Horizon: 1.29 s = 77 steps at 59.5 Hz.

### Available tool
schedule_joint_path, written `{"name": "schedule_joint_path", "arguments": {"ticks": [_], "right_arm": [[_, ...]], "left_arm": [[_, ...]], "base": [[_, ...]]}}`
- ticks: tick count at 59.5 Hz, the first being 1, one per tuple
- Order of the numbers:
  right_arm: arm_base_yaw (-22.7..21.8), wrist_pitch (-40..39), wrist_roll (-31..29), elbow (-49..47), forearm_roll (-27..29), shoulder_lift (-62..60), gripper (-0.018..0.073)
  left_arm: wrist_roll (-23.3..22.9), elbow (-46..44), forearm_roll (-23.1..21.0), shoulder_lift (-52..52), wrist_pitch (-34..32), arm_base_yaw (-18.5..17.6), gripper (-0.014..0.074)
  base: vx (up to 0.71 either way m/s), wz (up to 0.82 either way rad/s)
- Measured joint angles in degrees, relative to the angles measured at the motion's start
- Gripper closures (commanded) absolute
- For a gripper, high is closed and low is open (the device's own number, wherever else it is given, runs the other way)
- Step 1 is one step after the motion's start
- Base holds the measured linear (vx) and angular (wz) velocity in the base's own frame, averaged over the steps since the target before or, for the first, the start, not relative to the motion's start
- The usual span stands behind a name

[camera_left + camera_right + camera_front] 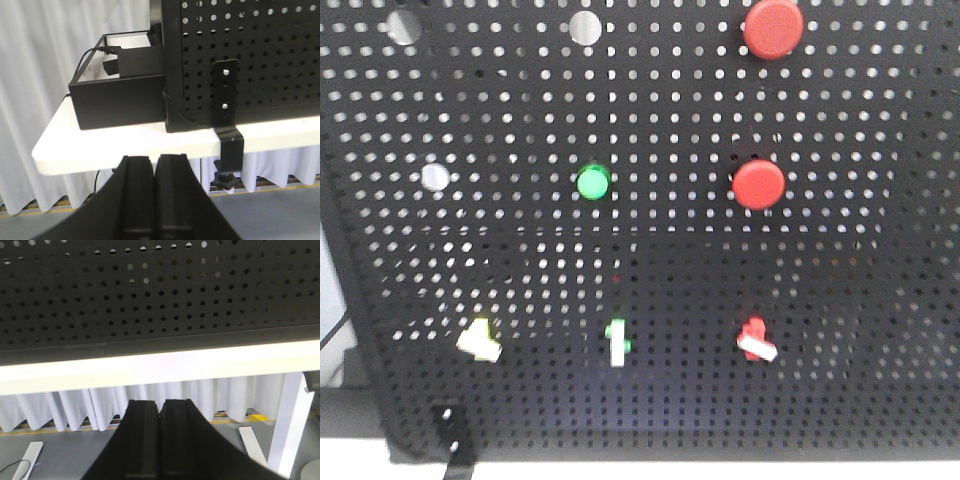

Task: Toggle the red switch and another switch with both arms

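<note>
Seemingly not begun: red switch (756, 340) at five o'clock and yellow switch (478, 340) at seven are untouched. Left gripper (155, 163) and right gripper (161, 406) hang low, jaws together.

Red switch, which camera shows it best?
The front-facing view: the red switch shows whole and unblocked at the lower right of the pegboard. The left wrist view shows only the pegboard's bottom corner and a clamp; the right wrist view shows only its bottom edge. Neither shows the switch.
</note>
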Motion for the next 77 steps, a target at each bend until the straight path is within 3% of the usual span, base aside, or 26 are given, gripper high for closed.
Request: {"name": "schedule_joint_path", "arguments": {"ticks": [52, 59, 71, 77], "right_arm": [[0.0, -0.11, 0.0, 0.0, -1.06, 0.0, 0.0566], [0.0, -0.39, 0.8, 0.0, 0.96, 0.0, 0.0566], [0.0, -4.12, 1.13, 0.0, 2.01, 0.0, 0.0566], [0.0, -10.44, 1.13, 0.0, 2.07, 0.0, 0.0566]], "left_arm": [[0.0, 0.0, 0.0, 0.0, 0.0, 0.0, 0.0594], [0.0, 0.0, 0.0, 0.0, -0.15, 0.0, 0.0594], [-0.01, 0.0, 0.0, 0.0, -5.32, 0.0, 0.0594], [-0.06, 0.0, 0.0, 0.0, -11.06, 0.0, 0.0594]], "base": [[0.04, -0.01], [0.0, 0.0], [0.0, 0.0], [0.0, 0.0]]}}
